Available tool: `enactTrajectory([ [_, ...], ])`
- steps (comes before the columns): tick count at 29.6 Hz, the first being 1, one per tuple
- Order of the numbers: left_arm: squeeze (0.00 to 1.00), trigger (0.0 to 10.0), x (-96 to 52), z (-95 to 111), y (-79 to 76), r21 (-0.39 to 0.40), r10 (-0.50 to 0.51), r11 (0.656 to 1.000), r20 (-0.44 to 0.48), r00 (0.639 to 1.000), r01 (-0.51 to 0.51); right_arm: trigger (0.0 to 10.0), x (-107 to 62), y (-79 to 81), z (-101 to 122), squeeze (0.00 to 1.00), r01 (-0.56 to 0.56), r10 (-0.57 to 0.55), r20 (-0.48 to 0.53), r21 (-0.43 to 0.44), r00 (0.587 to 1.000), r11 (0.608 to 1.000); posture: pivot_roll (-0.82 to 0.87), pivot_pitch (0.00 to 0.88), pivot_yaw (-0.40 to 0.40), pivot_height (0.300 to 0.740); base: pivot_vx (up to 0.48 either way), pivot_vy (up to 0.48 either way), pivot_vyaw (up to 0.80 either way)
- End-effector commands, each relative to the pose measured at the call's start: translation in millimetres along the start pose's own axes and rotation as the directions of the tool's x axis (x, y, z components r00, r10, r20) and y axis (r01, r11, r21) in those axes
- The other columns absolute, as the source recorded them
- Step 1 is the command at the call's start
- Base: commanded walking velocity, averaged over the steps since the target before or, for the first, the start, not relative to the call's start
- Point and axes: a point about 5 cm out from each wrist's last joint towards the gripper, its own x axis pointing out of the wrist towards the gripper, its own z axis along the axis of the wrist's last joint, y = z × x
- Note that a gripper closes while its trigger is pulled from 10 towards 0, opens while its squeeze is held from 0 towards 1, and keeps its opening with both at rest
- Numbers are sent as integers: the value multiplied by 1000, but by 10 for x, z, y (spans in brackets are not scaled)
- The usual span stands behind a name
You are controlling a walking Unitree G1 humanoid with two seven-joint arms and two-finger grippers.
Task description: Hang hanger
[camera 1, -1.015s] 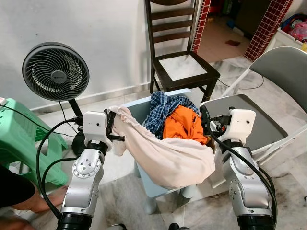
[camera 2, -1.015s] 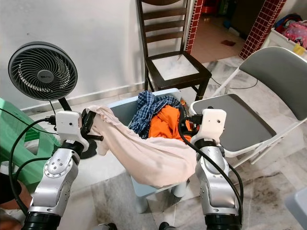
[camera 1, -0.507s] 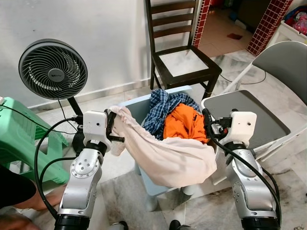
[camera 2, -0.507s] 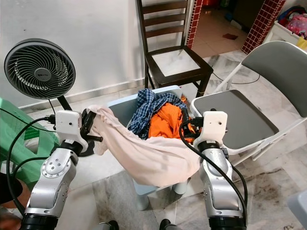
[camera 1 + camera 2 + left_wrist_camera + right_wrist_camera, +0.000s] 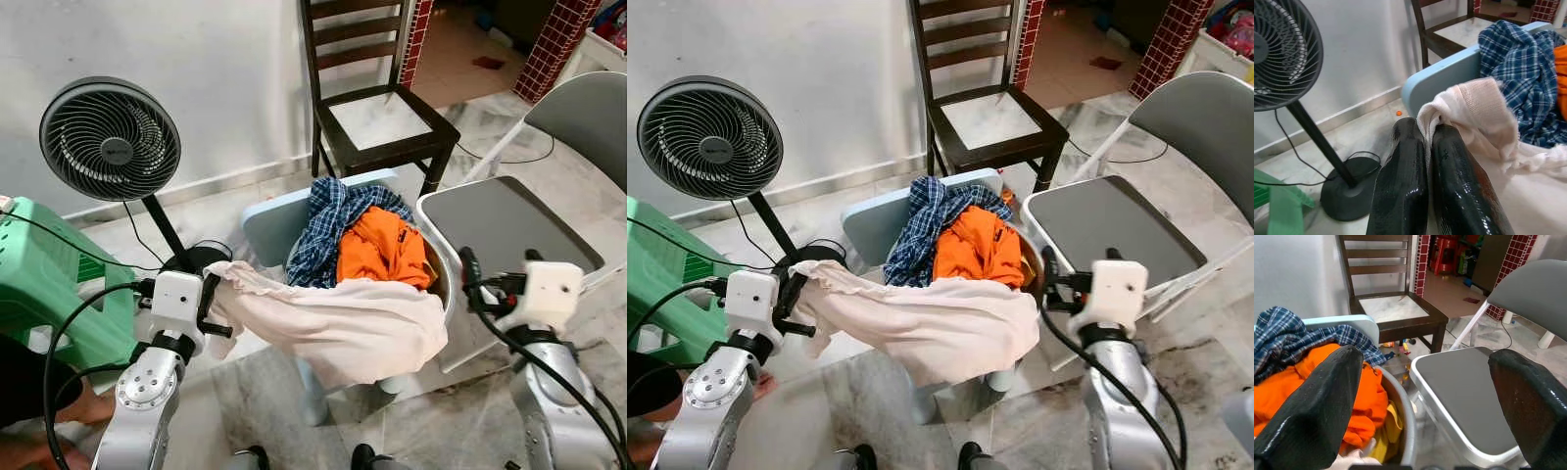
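From the head views, the left gripper (image 5: 217, 299) pinches one end of a pale pink garment (image 5: 343, 323), which drapes rightward across the near edge of a light blue chair (image 5: 269, 223). A blue plaid shirt (image 5: 333, 215) and an orange garment (image 5: 382, 250) are piled behind it. The right gripper (image 5: 1078, 279) hovers on the right, beside the grey folding chair (image 5: 1107, 220), fingers spread and holding nothing. A standing fan (image 5: 110, 139) is at far left, with a green stool (image 5: 39, 284) near it and a dark wooden chair (image 5: 377, 108) farther back. In the left wrist view, the two black fingers (image 5: 1400, 181) are pressed together on a fold of the pink cloth. In the right wrist view, the fingers (image 5: 1317, 406) stand wide apart, framing the orange cloth and the folding chair's seat. I cannot make out a hanger.
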Motion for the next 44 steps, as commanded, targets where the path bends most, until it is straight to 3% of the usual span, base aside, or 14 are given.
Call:
enactTrajectory([
  [1, 0, 10000, 5, 49, -16, -3, -2, 1000, 24, 1000, 2, 10000, -2, -9, 55, 0, -11, 11, 17, 0, 1000, 1000, 128, 218, 12, 740, 0, 0, 0],
  [15, 0, 10000, 97, 358, -102, 7, -38, 999, 126, 991, 38, 10000, 70, 200, 87, 0, -76, 76, 16, 35, 997, 996, 136, 234, -8, 740, 0, 0, -500],
  [44, 0, 10000, 147, 337, -140, 11, -28, 1000, 85, 996, 27, 10000, 80, 281, 63, 0, -61, 60, 11, 83, 998, 995, 125, 227, 4, 740, 0, 0, 0],
])
